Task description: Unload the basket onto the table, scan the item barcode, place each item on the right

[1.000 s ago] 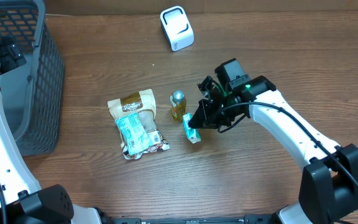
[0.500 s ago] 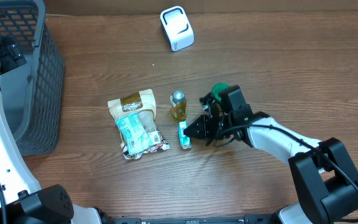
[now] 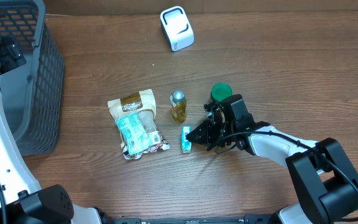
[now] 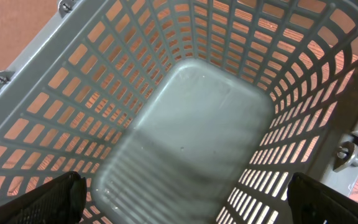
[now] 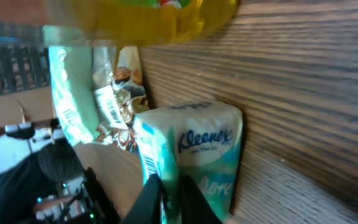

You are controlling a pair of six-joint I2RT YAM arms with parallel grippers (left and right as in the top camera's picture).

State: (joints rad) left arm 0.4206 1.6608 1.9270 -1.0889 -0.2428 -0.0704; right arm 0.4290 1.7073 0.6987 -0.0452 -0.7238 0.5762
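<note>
Right gripper (image 3: pixel 195 133) low at the tissue pack (image 3: pixel 186 139), left gripper (image 4: pixel 191 200) over the basket (image 4: pixel 185 112).
I saw the tissue pack lying on the table (image 3: pixel 278 68), between the snack bag (image 3: pixel 135 124) and the right gripper, near the small bottle (image 3: pixel 178 106). The right claw's tips sat almost together against the pack's edge; I couldn't tell whether they pinched it. The left claw hung spread wide, holding nothing.

The clearest text is the blue brand name "Kleenex" on the small white-and-teal plastic tissue pack (image 5: pixel 199 152), centre of the right wrist view.
</note>
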